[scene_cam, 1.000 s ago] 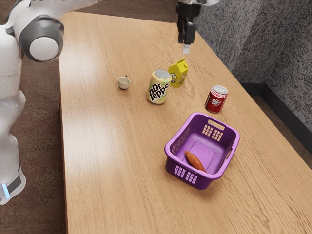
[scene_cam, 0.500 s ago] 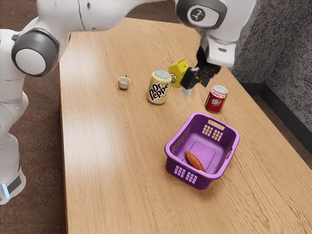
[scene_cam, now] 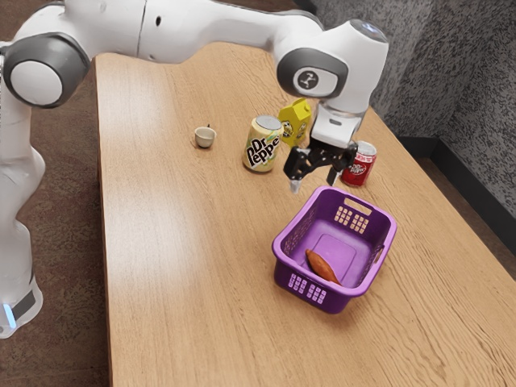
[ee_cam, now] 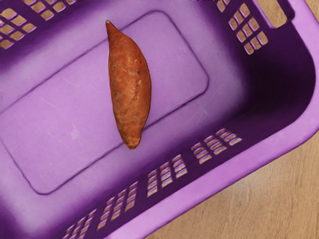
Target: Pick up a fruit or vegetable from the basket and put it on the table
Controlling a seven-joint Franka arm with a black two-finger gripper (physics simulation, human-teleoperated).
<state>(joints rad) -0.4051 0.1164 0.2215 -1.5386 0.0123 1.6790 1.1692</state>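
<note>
claw (scene_cam: 314, 179): fingers stood apart, nothing between them, near the basket's rim
sweet potato (ee_cam: 130, 87): lay on its side on the floor of the purple basket (scene_cam: 334, 248), still to be picked
feel: tbh I'd have guessed firm and stiff, moderate heft, not fragile, skin more grippy than slippery, might've rolled if nudged off-centre
where to grab: fat middle, one finger on each long side; those tapered ends looked like an easy way to lose it
pale yellow can (scene_cam: 263, 145): big "Dr Peppe", last letter out of sight
red can (scene_cam: 359, 167): Dr Pepper too, smaller print
yellow carton (scene_cam: 295, 121): had some marking, couldn't make it out
</note>
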